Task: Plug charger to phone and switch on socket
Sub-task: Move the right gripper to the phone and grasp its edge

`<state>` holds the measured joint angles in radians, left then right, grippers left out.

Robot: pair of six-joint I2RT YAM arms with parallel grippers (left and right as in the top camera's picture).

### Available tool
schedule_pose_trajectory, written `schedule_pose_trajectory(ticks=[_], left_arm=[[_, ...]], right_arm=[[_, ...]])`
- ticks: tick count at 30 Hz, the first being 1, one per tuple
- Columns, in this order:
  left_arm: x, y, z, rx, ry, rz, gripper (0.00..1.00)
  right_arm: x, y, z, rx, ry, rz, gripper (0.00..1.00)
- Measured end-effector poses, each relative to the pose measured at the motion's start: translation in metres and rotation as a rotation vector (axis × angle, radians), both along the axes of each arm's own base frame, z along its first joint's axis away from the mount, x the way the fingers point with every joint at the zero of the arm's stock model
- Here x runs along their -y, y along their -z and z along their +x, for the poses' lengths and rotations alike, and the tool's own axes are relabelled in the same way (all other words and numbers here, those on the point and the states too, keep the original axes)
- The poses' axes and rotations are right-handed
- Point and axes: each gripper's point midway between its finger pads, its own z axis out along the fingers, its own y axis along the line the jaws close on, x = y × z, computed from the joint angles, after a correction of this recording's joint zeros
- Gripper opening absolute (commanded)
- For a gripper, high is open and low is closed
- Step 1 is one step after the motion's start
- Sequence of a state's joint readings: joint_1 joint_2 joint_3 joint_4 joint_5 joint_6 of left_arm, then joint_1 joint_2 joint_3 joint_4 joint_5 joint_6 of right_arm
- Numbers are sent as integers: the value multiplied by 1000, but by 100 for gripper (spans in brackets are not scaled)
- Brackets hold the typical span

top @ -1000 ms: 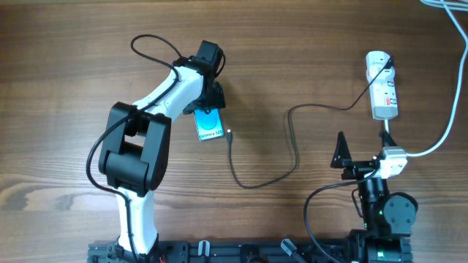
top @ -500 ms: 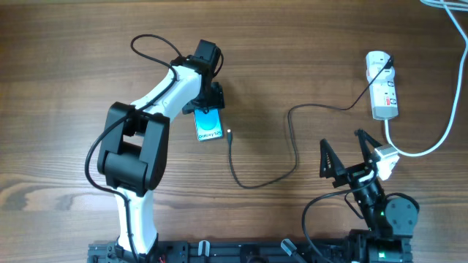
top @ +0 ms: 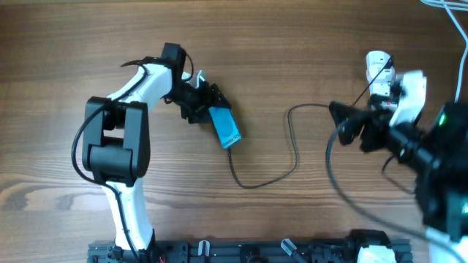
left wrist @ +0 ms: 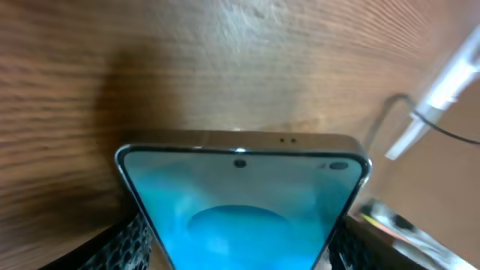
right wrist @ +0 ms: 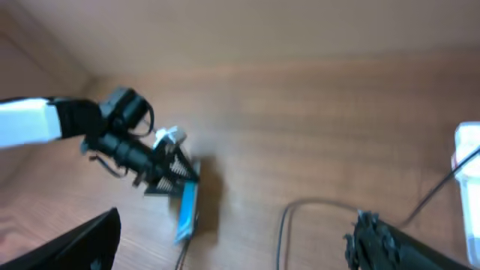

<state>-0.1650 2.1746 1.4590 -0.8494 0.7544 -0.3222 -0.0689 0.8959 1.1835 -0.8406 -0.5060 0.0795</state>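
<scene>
My left gripper (top: 209, 107) is shut on the phone (top: 226, 128), holding its upper end; the turquoise screen fills the left wrist view (left wrist: 240, 217) between my fingers (left wrist: 124, 244). The phone lies tilted, lower end to the right. The charger (top: 295, 153), a thin black cable, curves from beside that lower end to the socket (top: 377, 66). I cannot tell whether its plug touches the phone. In the left wrist view the cable (left wrist: 450, 133) lies right of the phone's far end. My right gripper (top: 342, 123) is open and empty, raised left of the socket. The right wrist view shows the phone (right wrist: 187, 210) and cable (right wrist: 283, 225).
A thick white cable (top: 458, 36) runs along the right edge. The right arm hides the socket's lower half from overhead. The socket's edge shows at the right of the right wrist view (right wrist: 469, 161). Wood table all round.
My left gripper has tilted and turned the phone, so its lower end now points down-right to the cable's end. My right arm has risen from the front edge towards the socket, jaws open.
</scene>
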Motion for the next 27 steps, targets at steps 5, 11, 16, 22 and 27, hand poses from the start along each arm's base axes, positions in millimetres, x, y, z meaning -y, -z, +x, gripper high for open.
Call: schedule_pose_trajectory(ticks=[5, 11, 16, 22, 27], left_arm=[[10, -4, -10, -63, -1, -152, 72], [15, -5, -13, -61, 12, -202, 72], [16, -4, -11, -50, 13, -204, 73], [16, -4, -11, -49, 14, -205, 73], [16, -4, -11, -49, 14, -204, 73]], right_arm=[[-8, -26, 25, -51, -33, 77, 83], [-32, 25, 32, -307, -124, 151, 84], [-66, 79, 37, -484, -253, 113, 84], [-111, 148, 52, -628, -362, 27, 83], [-170, 205, 57, -673, -501, -40, 80]])
